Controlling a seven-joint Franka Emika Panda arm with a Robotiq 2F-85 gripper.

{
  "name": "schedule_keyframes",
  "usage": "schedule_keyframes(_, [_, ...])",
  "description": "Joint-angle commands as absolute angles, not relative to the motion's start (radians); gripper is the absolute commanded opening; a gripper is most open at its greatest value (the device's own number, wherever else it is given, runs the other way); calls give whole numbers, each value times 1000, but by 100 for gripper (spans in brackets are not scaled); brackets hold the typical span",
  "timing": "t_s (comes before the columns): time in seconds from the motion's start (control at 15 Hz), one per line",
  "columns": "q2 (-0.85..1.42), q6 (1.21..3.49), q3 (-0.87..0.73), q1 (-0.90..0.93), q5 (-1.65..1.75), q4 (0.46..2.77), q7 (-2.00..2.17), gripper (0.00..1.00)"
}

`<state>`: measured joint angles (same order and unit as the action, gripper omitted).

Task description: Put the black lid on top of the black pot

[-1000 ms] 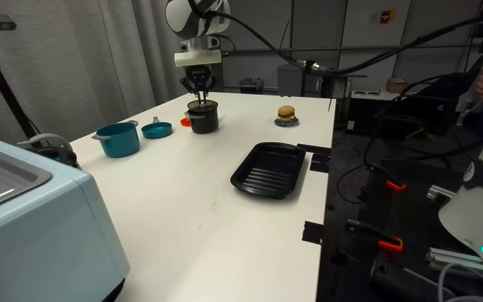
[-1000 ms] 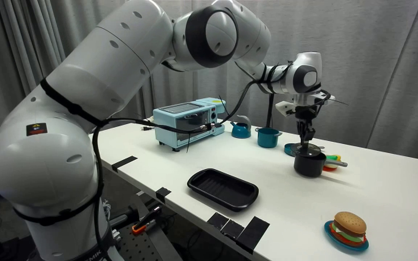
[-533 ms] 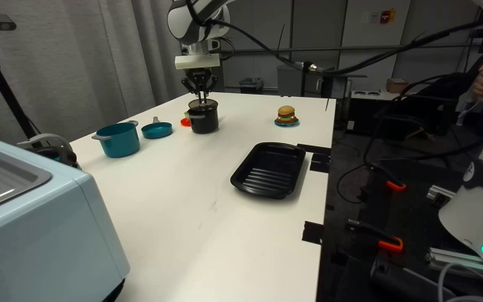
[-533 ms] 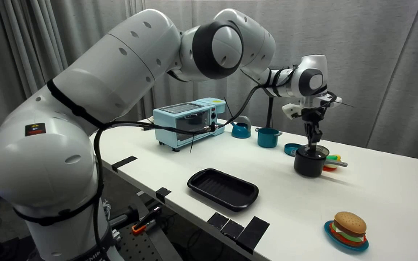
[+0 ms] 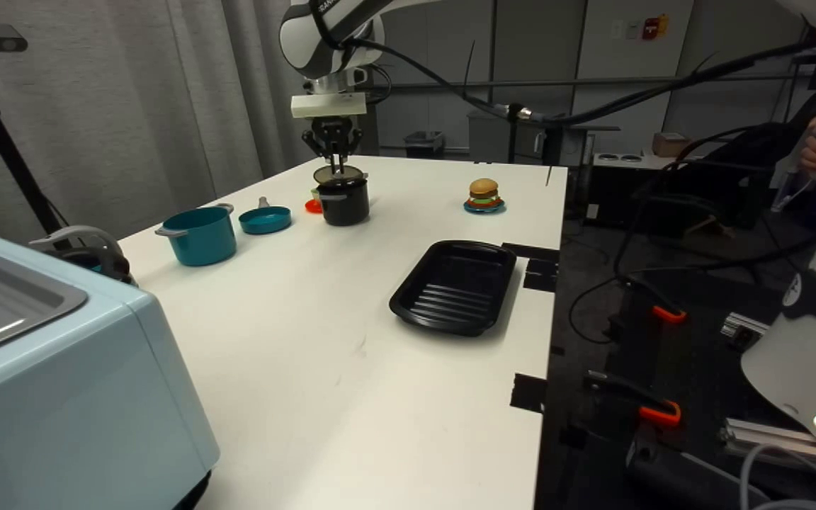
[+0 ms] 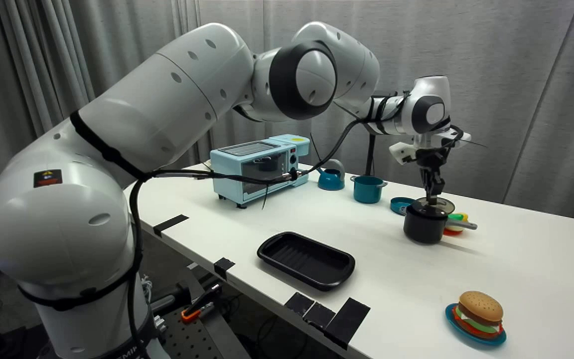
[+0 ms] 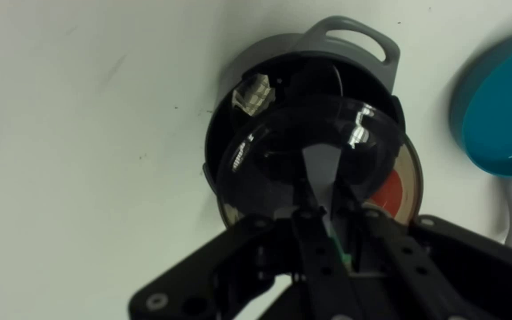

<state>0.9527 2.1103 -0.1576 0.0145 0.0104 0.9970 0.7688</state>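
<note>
Pincer holds black lid off-centre over black pot

Nearest on the white desk, in an exterior view, a burger sits on a small blue plate. Behind it, toward the left, lies a black ridged pan, just in from strips of black tape at the desk's edge.

Farther back stands the black pot, upright. Above its mouth the pincer grips the lid by its grey knob, jaws on either side, as the wrist view shows. The lid, dark and see-through, seems a little tilted; it covers part of the pot's mouth and juts past the rim, leaving a crescent of dark interior in sight. Whether its edge touches the pot, I cannot tell. A grey loop handle stands out from the pot in the wrist view.

Just beyond the pot, partly hidden, are green, yellow and red pieces. Farther on come a shallow teal pan, then a teal pot, and a teal kettle just beside a pale blue toaster oven. Grey curtains hang at the back.
</note>
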Motion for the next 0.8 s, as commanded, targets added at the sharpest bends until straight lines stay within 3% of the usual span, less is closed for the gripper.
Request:
schedule_keyframes(0.0, [1006,2063,-154,3,3,899,772,4])
schedule_keyframes(0.07, [1010,2054,-152,2,1,894,770,40])
schedule_keyframes(0.13, [1011,2049,-150,-1,-1,891,768,41])
schedule_keyframes(0.27, [1011,2041,-147,-5,-3,889,761,54])
schedule_keyframes(0.6, [969,2060,-136,-18,-14,946,742,94])
schedule_keyframes(0.73, [944,2072,-136,-20,-13,978,738,100])
